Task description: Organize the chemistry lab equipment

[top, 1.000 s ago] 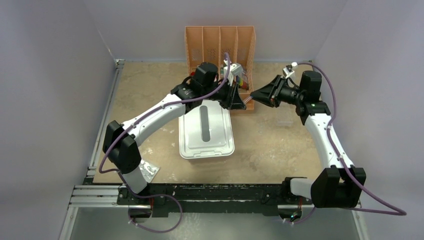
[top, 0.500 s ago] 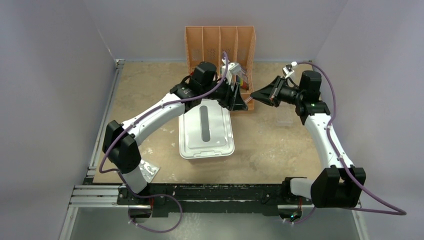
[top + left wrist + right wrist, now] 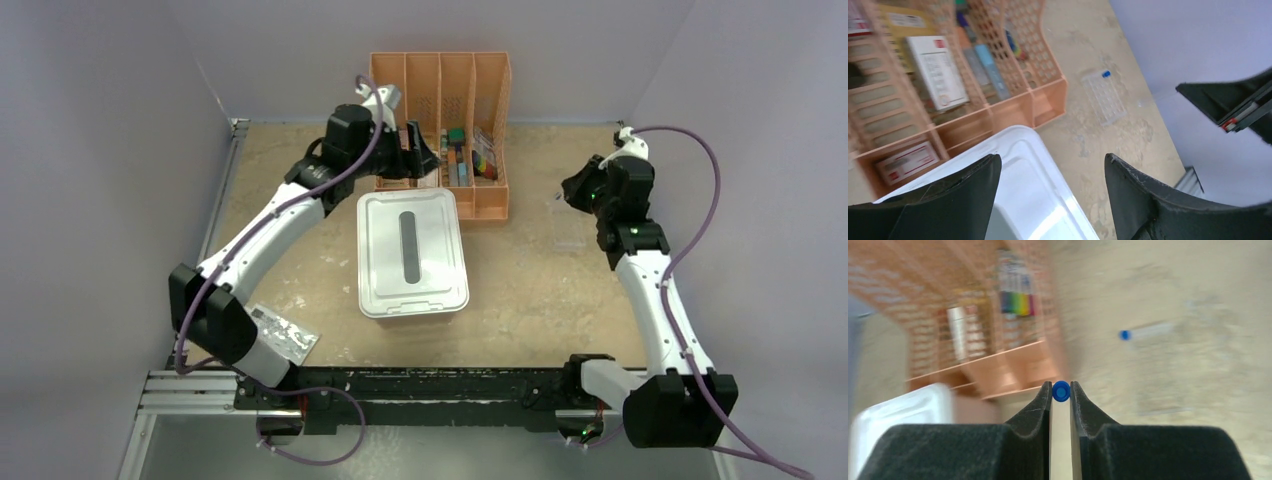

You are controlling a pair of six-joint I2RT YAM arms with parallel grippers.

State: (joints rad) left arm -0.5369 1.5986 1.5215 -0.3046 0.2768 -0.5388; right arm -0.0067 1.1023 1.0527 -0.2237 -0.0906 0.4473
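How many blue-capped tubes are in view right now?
2: one tube held in the right end effector; the other tube lying at the clear rack. More may be hidden.

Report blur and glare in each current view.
Right wrist: heavy motion blur smears the peach organizer and table; only the blue-capped tube in the right gripper is sharp. Left wrist: motion blur, mostly at the left, glare on the white bin lid. Top external: sharp, evenly lit.

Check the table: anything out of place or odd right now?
A shiny packet lies at the near-left edge of the table, far from the peach organizer. One blue-capped tube lies flat along the edge of the clear rack; the right pincer grips a second tube.
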